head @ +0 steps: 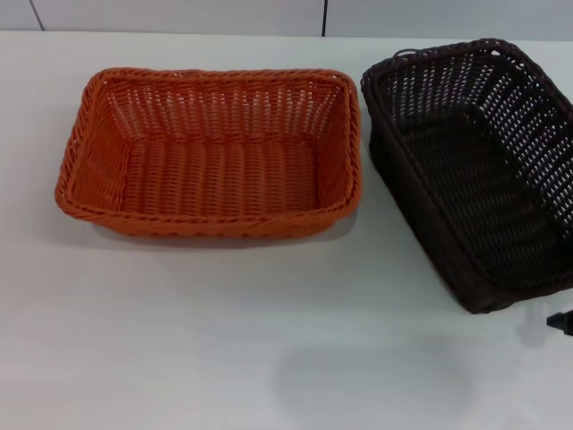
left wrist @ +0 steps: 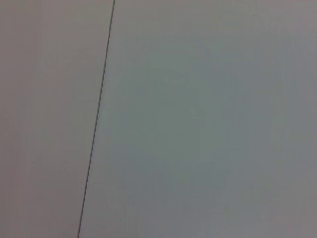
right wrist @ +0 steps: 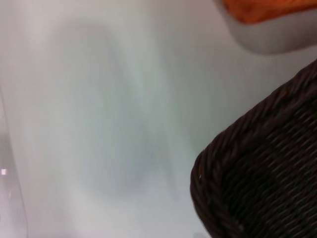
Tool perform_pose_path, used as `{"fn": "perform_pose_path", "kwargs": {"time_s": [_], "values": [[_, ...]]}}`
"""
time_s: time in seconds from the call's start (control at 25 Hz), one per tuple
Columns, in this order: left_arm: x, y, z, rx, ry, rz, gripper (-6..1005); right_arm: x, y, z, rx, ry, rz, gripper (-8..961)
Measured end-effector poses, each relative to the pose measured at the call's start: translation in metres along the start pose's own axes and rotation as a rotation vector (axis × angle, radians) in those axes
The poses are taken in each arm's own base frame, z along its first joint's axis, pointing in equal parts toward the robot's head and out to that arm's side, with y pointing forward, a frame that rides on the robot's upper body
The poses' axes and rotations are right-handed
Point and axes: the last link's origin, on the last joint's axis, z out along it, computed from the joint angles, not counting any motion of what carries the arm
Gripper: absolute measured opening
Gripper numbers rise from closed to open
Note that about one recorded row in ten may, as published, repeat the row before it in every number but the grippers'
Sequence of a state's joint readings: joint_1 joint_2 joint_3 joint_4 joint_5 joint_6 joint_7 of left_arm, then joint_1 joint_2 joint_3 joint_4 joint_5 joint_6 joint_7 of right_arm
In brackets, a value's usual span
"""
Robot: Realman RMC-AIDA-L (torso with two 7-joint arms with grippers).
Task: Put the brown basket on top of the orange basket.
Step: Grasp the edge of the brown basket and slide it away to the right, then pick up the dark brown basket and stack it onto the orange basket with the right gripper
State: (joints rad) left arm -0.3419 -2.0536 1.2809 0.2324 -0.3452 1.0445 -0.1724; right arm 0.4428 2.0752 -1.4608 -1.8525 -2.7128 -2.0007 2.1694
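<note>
The orange basket stands upright on the white table, left of centre in the head view. The brown basket stands upright to its right, a small gap between them, its right side cut off by the picture's edge. Both are empty. A small black part of my right gripper shows at the right edge, just in front of the brown basket's near right corner. The right wrist view shows that basket's dark woven corner close up and a bit of the orange basket. My left gripper is out of view.
The table's far edge meets a pale wall behind the baskets. The left wrist view shows only a plain pale surface with a thin dark seam.
</note>
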Motion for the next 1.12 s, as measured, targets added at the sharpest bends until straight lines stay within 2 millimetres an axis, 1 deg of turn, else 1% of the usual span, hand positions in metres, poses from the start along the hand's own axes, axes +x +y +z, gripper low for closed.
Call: {"fn": "perform_pose_path", "kwargs": {"time_s": [0.04, 0.08, 0.16, 0.2, 0.44, 0.48, 0.6, 0.68, 0.84, 0.88, 0.92, 0.96, 1.0, 1.04, 1.08, 1.12], "values": [[0.000, 0.000, 0.000, 0.000, 0.000, 0.000, 739, 0.000, 0.000, 0.000, 0.000, 0.000, 0.000, 813], [0.000, 0.001, 0.000, -0.002, 0.000, 0.001, 739, -0.001, -0.001, 0.009, 0.000, 0.036, -0.007, 812], [0.000, 0.001, 0.000, -0.002, -0.001, 0.002, 739, -0.002, -0.002, 0.013, 0.005, 0.047, -0.007, 809], [-0.001, 0.000, -0.001, -0.001, -0.002, 0.002, 739, -0.003, -0.004, 0.020, 0.013, 0.061, -0.002, 808], [0.000, -0.001, -0.001, 0.001, -0.003, 0.005, 739, -0.007, -0.006, 0.024, 0.021, 0.058, -0.001, 799], [0.000, -0.001, -0.001, 0.001, -0.003, 0.005, 739, -0.006, -0.007, 0.028, 0.004, 0.070, 0.000, 798], [0.000, -0.003, 0.001, 0.006, -0.002, 0.005, 739, -0.005, -0.007, 0.039, -0.034, 0.097, 0.001, 677], [0.001, -0.003, 0.001, 0.005, -0.002, 0.005, 739, -0.005, -0.008, 0.042, -0.044, 0.104, 0.004, 597], [0.001, -0.003, 0.001, 0.003, -0.001, 0.007, 739, -0.006, -0.010, 0.041, -0.028, 0.093, 0.004, 392], [0.001, -0.003, 0.001, 0.003, -0.001, 0.007, 739, -0.010, -0.013, 0.034, 0.020, 0.059, 0.010, 341], [0.001, -0.003, 0.002, 0.001, 0.000, 0.008, 739, -0.010, -0.013, 0.034, 0.020, 0.059, 0.010, 331], [0.001, -0.003, 0.002, 0.001, 0.000, 0.008, 739, -0.012, -0.015, 0.029, 0.056, 0.034, 0.017, 320], [0.001, -0.003, 0.002, 0.001, 0.000, 0.008, 739, -0.017, -0.021, 0.017, 0.131, -0.025, 0.049, 310], [0.001, -0.003, 0.002, 0.001, 0.000, 0.008, 739, -0.017, -0.021, 0.017, 0.131, -0.025, 0.049, 300], [0.001, -0.003, 0.002, 0.001, 0.000, 0.009, 739, -0.021, -0.025, 0.007, 0.185, -0.068, 0.082, 290], [0.001, -0.003, 0.002, 0.001, 0.000, 0.010, 739, -0.023, -0.027, 0.003, 0.206, -0.086, 0.099, 279]]}}
